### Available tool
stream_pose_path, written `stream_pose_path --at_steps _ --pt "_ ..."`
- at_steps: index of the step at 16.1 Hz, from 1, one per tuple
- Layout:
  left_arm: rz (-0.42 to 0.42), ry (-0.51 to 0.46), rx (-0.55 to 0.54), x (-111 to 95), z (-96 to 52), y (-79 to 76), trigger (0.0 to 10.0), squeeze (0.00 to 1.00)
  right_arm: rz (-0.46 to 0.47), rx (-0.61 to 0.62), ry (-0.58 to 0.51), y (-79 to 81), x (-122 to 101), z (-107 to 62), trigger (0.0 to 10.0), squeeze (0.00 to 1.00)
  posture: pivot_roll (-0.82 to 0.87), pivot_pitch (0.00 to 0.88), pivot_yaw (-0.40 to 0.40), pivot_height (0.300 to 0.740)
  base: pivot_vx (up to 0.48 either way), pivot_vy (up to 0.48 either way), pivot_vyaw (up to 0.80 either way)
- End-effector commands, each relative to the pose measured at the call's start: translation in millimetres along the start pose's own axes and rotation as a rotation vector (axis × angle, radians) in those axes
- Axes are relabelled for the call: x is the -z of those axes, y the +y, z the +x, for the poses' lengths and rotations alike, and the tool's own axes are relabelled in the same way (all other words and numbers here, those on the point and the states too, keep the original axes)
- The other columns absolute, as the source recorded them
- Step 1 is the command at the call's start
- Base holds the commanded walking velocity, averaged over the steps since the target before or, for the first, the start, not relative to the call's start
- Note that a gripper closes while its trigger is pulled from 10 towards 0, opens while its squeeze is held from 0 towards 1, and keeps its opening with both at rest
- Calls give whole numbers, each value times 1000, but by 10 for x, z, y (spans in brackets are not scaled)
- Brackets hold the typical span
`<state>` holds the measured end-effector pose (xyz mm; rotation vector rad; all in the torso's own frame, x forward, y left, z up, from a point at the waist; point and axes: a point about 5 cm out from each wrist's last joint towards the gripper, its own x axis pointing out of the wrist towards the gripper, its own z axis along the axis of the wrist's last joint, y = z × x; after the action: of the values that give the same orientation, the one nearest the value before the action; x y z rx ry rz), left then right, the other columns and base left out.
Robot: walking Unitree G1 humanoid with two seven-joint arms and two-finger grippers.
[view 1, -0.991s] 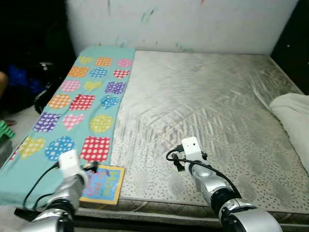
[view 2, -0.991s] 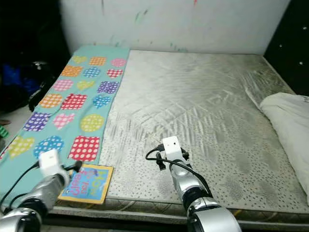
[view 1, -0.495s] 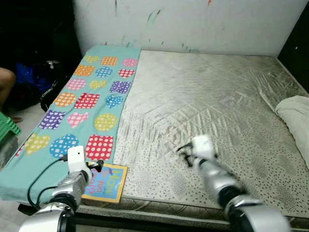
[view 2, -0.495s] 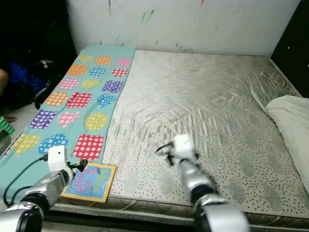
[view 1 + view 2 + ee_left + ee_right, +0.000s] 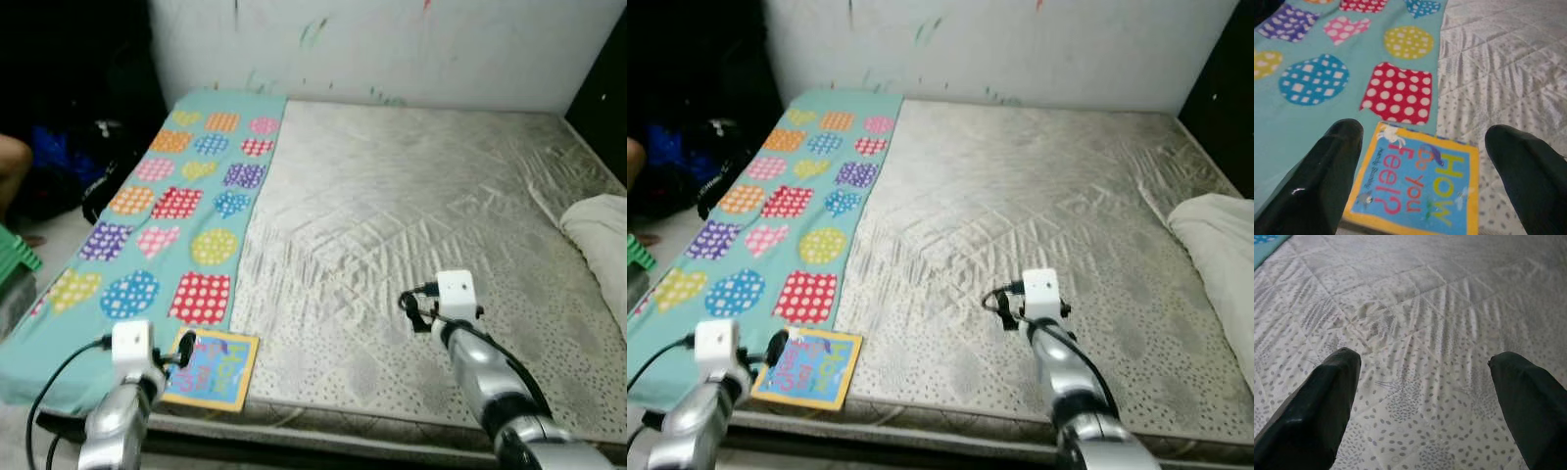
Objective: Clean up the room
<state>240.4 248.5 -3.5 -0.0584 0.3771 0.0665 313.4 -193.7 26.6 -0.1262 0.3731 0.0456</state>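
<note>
1. Book [image 5: 209,369]: we see it lying flat at the near edge of the mattress [image 5: 411,225], its yellow border overlapping the seam between the blanket [image 5: 157,245] and the bare quilted surface. Its blue cover reads "How do you feel?" in the left wrist view [image 5: 1415,188].
2. Left gripper [image 5: 1425,161]: we find its two black fingers [image 5: 1327,171] spread wide, one on each side of the book, holding nothing.
3. Right gripper [image 5: 1422,396]: we see it over the bare mattress, well apart from the book, with its fingers [image 5: 1317,401] likewise wide and empty.
4. Blanket: teal with dotted coloured shapes, it runs along the left side of the mattress up to the wall [image 5: 392,49].
5. Bedding [image 5: 598,240]: a white bundle lies at the right edge of the mattress.
6. Person [image 5: 12,166]: we glimpse a limb at the far left, beside dark bags [image 5: 108,176] on the floor.
</note>
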Motion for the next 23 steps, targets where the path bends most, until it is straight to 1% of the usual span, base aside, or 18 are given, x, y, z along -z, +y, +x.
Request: stream_pose_path --at_steps 1,2,3,4,5,6,7,9,11,13,14,15,16,17,19,21,22,23 --pt "51 -90 -21 -134 -37 47 10000 0 -48 -26 -76 -45 -91 -24 10000 0 -68 0 -34 740 0 0 0" --pt "57 -99 -31 -105 -114 115 10000 0 -38 -17 -91 -99 -69 -66 10000 0 -67 0 -36 740 0 0 0" --pt "36 -67 -90 9 -208 289 10000 0 -48 -15 -75 -179 15 -122 10000 0 -69 0 -37 740 0 0 0" --pt "-23 -26 -165 128 -301 454 10000 0 -58 5 -34 -299 123 -180 10000 0 -69 0 -39 740 0 0 0" --pt "-39 -22 -196 120 -315 500 10000 0 -70 24 -35 -378 110 -192 10000 0 -75 0 -39 740 0 0 0" --pt "-45 -41 -204 69 -302 501 10000 0 -69 35 -45 -415 71 -187 10000 0 -75 0 -40 740 0 0 0" --pt "-49 -85 -192 -55 -243 455 10000 0 -70 33 -72 -412 -19 -164 10000 0 -78 0 -39 740 0 0 0" --pt "-48 -121 -172 -164 -137 392 10000 0 -71 28 -95 -378 -100 -123 10000 0 -83 0 -39 740 0 0 0" --pt "-59 -135 -169 -202 -88 341 10000 0 -63 32 -95 -354 -89 -118 10000 0 -65 0 -47 740 0 0 0" --pt "-67 -133 -170 -183 -105 334 10000 0 -62 31 -91 -316 -47 -128 10000 0 -66 0 -47 740 0 0 0" --pt "-72 -77 -181 -37 -149 366 10000 0 -45 33 -84 -291 -6 -130 10000 0 -73 0 -41 740 0 0 0" --pt "-71 -46 -180 48 -184 382 10000 0 -31 32 -76 -282 45 -147 10000 0 -83 0 -31 740 0 0 0" --pt "-61 -13 -174 122 -204 375 10000 0 -44 40 -42 -291 149 -179 10000 0 -87 0 -20 740 0 0 0" --pt "-66 27 -178 209 -222 371 10000 0 -59 46 12 -301 296 -228 10000 0 -87 0 -18 740 0 0 0" --pt "-65 94 -176 342 -243 338 10000 0 -41 82 115 -337 553 -332 10000 0 -96 0 -2 740 0 0 0" --pt "-43 191 -168 485 -235 261 10000 0 -24 130 182 -372 679 -381 10000 0 -101 0 -2 740 0 0 0" --pt "-56 210 -175 511 -225 236 10000 0 -2 146 187 -380 679 -375 10000 0 -103 0 -10 740 0 0 0" --pt "-67 216 -183 518 -217 225 10000 0 -12 149 187 -384 672 -370 10000 0 -102 0 -15 740 0 0 0"
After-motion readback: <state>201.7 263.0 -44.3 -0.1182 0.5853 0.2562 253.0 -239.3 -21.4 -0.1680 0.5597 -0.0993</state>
